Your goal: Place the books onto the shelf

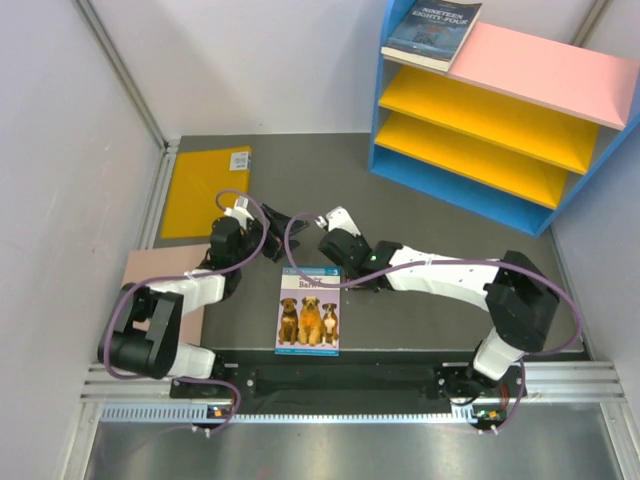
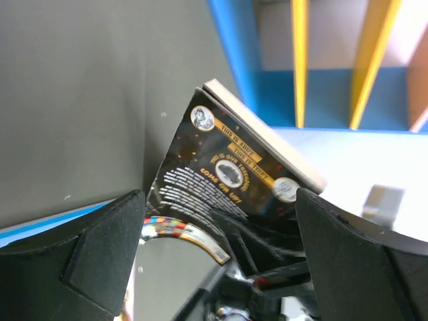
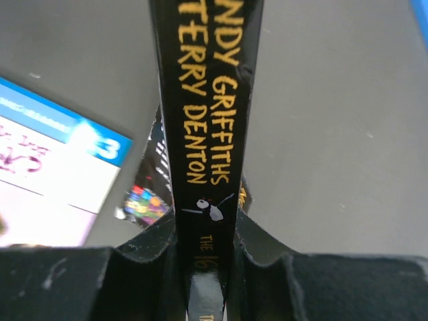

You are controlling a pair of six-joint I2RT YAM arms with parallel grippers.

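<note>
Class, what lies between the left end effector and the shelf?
The black book, with the shelf beyond; the left wrist view shows it.

Black book (image 3: 206, 100), yellow lettering

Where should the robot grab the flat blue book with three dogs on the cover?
Probably its left long edge, coming in low from the left. The blue paperback with three dogs lies flat, cover up, on the grey table, so nothing sticks up to pinch from above. That edge is bare and nearest the open left gripper; the right gripper holds a black book.
</note>
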